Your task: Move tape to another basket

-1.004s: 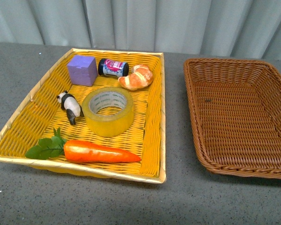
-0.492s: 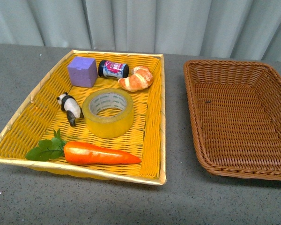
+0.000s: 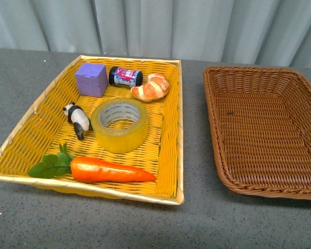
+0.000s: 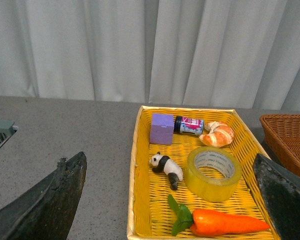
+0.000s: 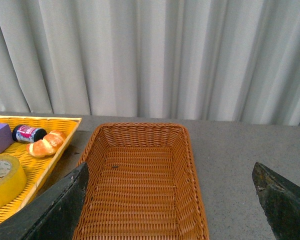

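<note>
Both grippers are spread wide and hold nothing: left gripper [image 4: 168, 156] points level forward on the yellow side, right gripper [image 5: 170, 165] on the brown side, prob. so each covers its own basket. Wide roll of translucent yellowish packing tape [image 3: 119, 136] lies flat, hole up, in the bright yellow woven basket [image 3: 179, 104], centre-left of front frame. Dark brown wicker tray basket [image 3: 211, 109] waits at right, w/ a gap between.
</note>
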Robot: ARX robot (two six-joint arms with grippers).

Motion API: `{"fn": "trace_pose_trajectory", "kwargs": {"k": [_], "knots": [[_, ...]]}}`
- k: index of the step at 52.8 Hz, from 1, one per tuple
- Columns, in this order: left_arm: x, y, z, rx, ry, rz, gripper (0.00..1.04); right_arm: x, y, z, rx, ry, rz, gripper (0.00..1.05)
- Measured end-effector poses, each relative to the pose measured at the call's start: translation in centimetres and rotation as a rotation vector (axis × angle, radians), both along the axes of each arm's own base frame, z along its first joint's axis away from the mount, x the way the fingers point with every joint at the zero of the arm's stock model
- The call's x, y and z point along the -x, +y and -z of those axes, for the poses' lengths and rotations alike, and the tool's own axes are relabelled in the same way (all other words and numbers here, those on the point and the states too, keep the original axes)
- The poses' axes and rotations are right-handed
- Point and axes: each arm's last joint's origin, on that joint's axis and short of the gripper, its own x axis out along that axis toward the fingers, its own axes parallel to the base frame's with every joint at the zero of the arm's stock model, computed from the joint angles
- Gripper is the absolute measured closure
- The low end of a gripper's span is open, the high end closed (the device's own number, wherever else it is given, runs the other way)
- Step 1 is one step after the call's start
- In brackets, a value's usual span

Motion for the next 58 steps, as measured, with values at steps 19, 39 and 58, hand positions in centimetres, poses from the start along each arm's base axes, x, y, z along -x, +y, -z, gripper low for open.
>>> {"fn": "trace_pose_trajectory", "kwargs": {"k": [19, 39, 58], "knots": [[0.0, 0.0, 0.0, 0.000, 0.000, 0.000, 0.06, 0.0, 0.0, 0.0, 0.000, 0.000, 0.000, 0.09], [0.0, 0.0, 0.0, 0.000, 0.000, 0.000, 0.06, 0.0, 0.0, 0.0, 0.000, 0.000, 0.000, 0.09], [-5.4, 1.2, -1.3, 0.164, 0.284, -0.252, 0.06, 0.0, 0.0, 0.0, 0.000, -0.001, 0.000, 0.09]]}}
